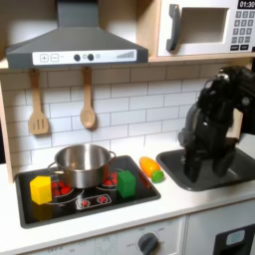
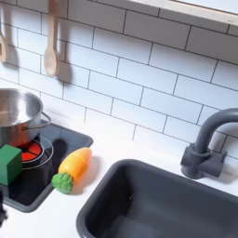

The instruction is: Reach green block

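Resting on the black toy stove top point(image 1: 88, 204), near its front right corner in the first exterior view, the small bright green cube-shaped block point(image 1: 126, 182) is seen well apart from the black robot hand point(image 1: 196, 159), which hangs over the dark grey sink point(image 1: 204, 177); its fingers are spread. Plain faces are shown on the block. A shiny steel pot point(image 1: 82, 162) stands behind it, an orange toy carrot point(image 1: 151, 168) just beside it on the white surface point(image 1: 189, 204).
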`<control>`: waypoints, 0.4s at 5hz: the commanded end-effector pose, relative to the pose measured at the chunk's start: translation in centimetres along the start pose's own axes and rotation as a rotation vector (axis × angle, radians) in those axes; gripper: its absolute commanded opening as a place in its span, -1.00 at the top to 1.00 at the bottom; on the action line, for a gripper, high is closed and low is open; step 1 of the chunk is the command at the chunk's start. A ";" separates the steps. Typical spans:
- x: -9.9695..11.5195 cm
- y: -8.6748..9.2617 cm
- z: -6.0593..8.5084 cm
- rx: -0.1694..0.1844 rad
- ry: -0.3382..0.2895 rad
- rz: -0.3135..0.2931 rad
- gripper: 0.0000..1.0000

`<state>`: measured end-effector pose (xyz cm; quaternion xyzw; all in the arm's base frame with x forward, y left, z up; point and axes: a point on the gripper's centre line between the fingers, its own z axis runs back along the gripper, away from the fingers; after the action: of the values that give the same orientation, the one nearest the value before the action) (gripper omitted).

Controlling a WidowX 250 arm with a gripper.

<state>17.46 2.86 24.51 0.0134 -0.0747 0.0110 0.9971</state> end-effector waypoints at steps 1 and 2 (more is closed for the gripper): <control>4.1 1.5 -0.7 0.015 -0.009 0.038 -1.00; 6.1 2.4 -1.4 0.017 0.000 0.070 -1.00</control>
<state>23.61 5.39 23.84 0.0184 -0.0707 0.0462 0.9963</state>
